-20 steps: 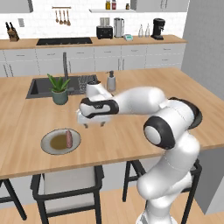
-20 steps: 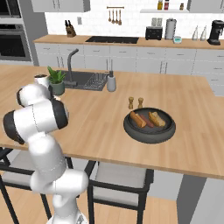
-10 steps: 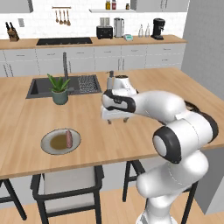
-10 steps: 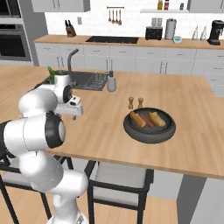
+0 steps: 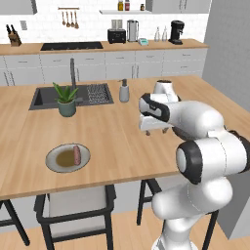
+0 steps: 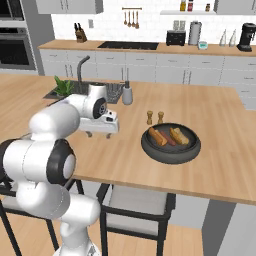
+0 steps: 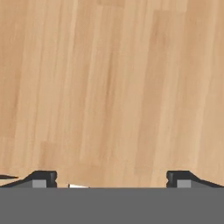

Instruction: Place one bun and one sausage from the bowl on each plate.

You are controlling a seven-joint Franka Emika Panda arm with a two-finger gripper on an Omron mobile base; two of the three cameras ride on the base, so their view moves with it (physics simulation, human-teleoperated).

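The dark bowl (image 6: 171, 150) sits on the wooden island right of my arm and holds two buns (image 6: 179, 135) with a sausage (image 6: 167, 138) between them. A pale grey plate (image 5: 52, 162) lies near the island's front edge at the left, with a sausage (image 5: 77, 155) on it. My gripper (image 5: 155, 132) hangs over bare counter between plate and bowl, fingers pointing down, open and empty. From the right base it is the gripper (image 6: 98, 134) left of the bowl. In the hand view the gripper (image 7: 111, 179) has its fingertips (image 7: 41, 178) wide apart over wood grain.
Salt and pepper shakers (image 6: 154, 117) stand just behind the bowl. A soap dispenser (image 5: 124, 91), a potted plant (image 5: 66, 100) and the sink (image 5: 44, 96) lie along the far side. Stools stand under the island's front edge.
The arm has swung right, from beside the plate to mid-counter nearer the bowl. The gripper stayed open and empty. Sausage and plate have not moved.
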